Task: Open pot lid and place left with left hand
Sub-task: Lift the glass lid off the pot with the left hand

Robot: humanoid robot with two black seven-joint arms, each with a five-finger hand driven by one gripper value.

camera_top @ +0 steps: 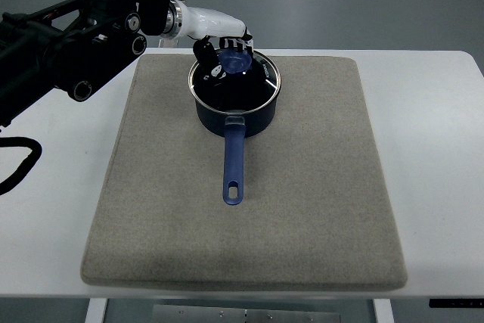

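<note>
You are at the grasping step: the left hand [224, 49] is over the lid [234, 79], which sits on the pot [236, 107] on the mat [318, 187]. Its fingers seem closed on the blue knob [234, 62], though partly hidden. Next, lift straight and move left.

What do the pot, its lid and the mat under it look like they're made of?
The pot looks like dark blue enamelled or coated metal, smooth and slightly glossy. Its lid seems to be glass with a shiny metal rim and a blue plastic-looking knob. The mat looks like grey-beige felt, matte and fuzzy.
</note>
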